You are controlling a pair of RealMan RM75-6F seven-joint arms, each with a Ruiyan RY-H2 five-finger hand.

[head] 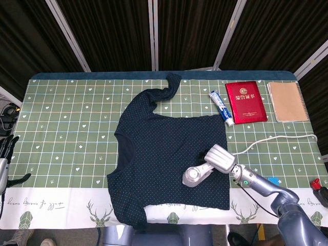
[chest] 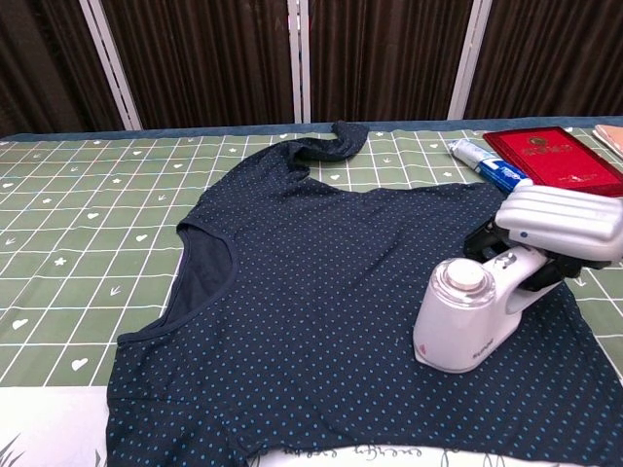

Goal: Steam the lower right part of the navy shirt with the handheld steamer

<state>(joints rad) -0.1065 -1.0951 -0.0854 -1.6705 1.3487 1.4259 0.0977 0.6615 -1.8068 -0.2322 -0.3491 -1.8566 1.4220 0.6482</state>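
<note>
- The navy shirt [head: 171,154] lies spread flat on the green checked tabletop [head: 66,123], one sleeve trailing up toward the far edge.
- The right hand [head: 221,158] has its fingers [chest: 565,216] wrapped over the handle of the white handheld steamer [chest: 472,311], gripping it.
- The steamer's head rests on the shirt's lower right part, a little in from the hem at the right; its white cord [head: 277,141] runs off toward the right edge.
- The left hand [head: 6,154] hangs off the left edge of the tabletop, dark fingers apart and holding nothing.
- Beyond the shirt, far right, a toothpaste tube [head: 221,107] lies just beside a red booklet [head: 246,101], with a tan notebook [head: 287,101] further right.
</note>
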